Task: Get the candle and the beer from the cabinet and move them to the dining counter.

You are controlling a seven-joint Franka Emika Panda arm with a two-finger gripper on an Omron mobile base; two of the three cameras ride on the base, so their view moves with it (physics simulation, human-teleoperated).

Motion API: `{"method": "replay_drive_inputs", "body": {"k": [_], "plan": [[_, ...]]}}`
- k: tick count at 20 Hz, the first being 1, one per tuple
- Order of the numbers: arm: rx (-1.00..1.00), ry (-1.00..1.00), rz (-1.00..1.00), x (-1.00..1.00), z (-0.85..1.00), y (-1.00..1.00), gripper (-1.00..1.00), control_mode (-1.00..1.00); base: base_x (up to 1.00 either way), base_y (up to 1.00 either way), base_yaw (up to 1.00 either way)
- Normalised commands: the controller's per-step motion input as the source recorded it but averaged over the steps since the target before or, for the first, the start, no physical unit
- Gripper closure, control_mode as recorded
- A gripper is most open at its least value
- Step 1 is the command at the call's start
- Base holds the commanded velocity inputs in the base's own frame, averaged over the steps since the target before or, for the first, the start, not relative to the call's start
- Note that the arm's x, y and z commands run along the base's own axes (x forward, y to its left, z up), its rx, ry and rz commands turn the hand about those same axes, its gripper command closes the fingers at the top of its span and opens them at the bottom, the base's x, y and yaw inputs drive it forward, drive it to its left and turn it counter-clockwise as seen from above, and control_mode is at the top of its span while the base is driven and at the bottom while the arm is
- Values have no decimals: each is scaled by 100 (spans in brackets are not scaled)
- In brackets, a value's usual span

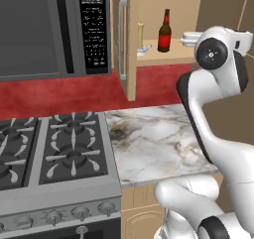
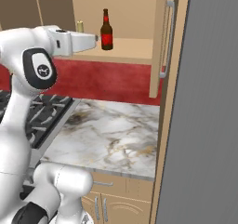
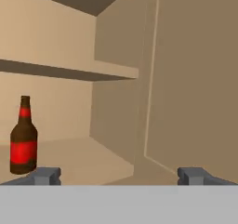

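Dark brown glass marks the beer (image 1: 164, 31), which stands upright on the floor of the open cabinet (image 1: 130, 69), with the candle (image 1: 140, 36) just to its left near the door edge, both placed well above the marble countertop (image 1: 154, 139) beside the stove (image 1: 54, 149). The gripper (image 3: 119, 175) is raised to cabinet height with its fingers (image 3: 46, 175) spread fully apart and nothing between them, evidently readied for a grasp. It points into the cabinet interior to the right of the bottle, so it probably needs to move left before closing.
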Motion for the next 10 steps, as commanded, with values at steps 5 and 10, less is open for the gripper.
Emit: {"method": "replay_drive_inputs", "body": {"k": [5, 10], "plan": [[6, 0, 27, 0, 0, 24, -100, -100, 0, 0, 0], [5, 0, 23, 9, 0, 12, -100, -100, 0, 0, 0]]}}
